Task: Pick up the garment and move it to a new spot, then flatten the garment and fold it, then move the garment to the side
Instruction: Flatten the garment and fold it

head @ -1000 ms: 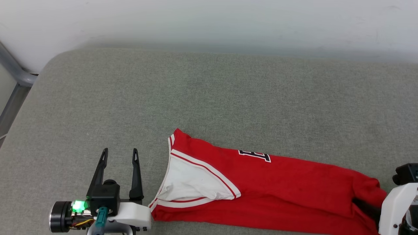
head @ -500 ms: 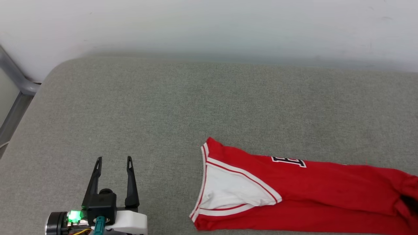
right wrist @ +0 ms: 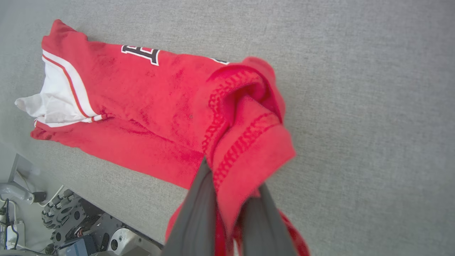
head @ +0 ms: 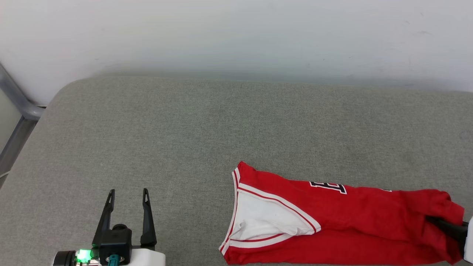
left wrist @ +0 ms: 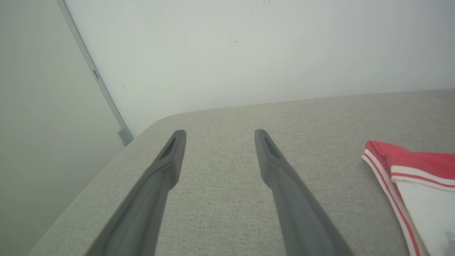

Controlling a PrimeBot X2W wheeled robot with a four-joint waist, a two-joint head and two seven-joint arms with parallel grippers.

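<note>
Right gripper (right wrist: 231,199) is clamping the bunched red end of the garment (head: 332,221), fingers pinched together on the cloth. That grip is sitting at 4 o'clock in the head view, right at the frame edge. The garment is lying as a long band on the grey cushion (head: 184,129), running from 6 toward 4 o'clock, with the white sleeve panel at its 9 o'clock end. Gripping one end looks set up for folding it over, though the fold state is hard to judge here. Left gripper (head: 127,194) is hovering at 7 o'clock with fingers spread apart, holding nothing, well clear of the cloth so it isn't snagging.
</note>
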